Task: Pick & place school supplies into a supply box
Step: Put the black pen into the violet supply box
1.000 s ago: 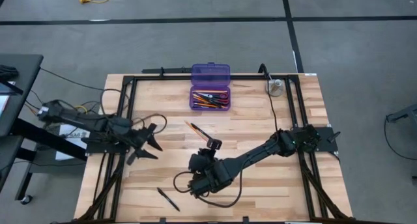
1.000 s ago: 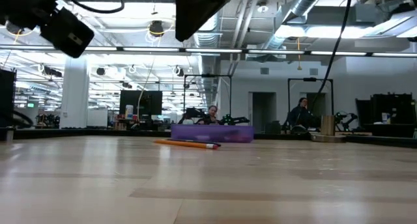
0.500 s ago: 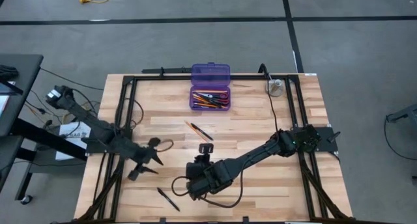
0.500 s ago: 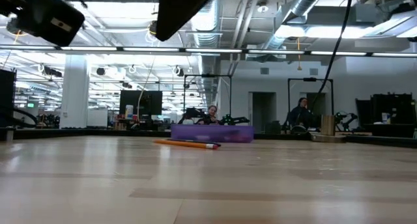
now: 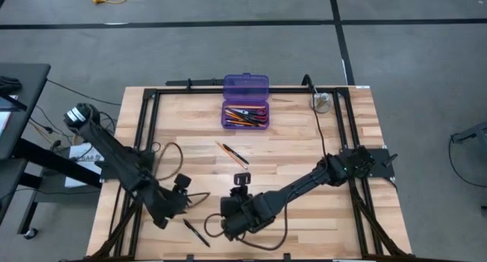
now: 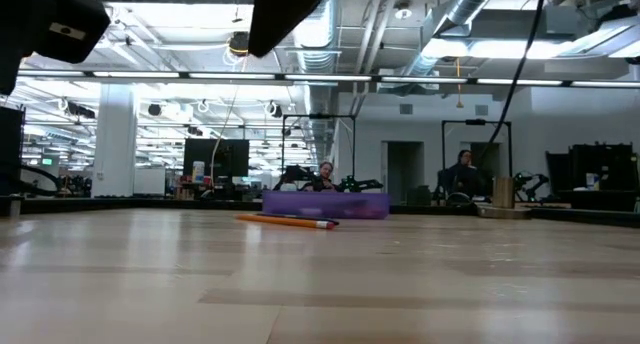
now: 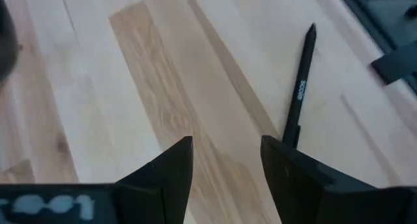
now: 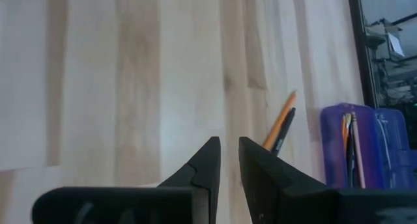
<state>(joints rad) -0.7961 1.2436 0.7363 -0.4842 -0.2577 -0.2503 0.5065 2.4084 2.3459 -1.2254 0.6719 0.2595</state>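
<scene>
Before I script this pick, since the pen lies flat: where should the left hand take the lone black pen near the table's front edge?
Grip the black pen mid-barrel, coming straight down with the open left hand turned so its fingers straddle the thin barrel crosswise. It lies flat on bare wood with nothing touching it.

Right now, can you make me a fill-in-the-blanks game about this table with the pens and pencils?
1. The purple box has its lid ____.
2. The lone black pen lies nearest the ____ gripper.
3. Beside the loose pencil on the table lies a black ____.
4. The right gripper holds ____.

Missing words: open; left; pen; nothing
</scene>
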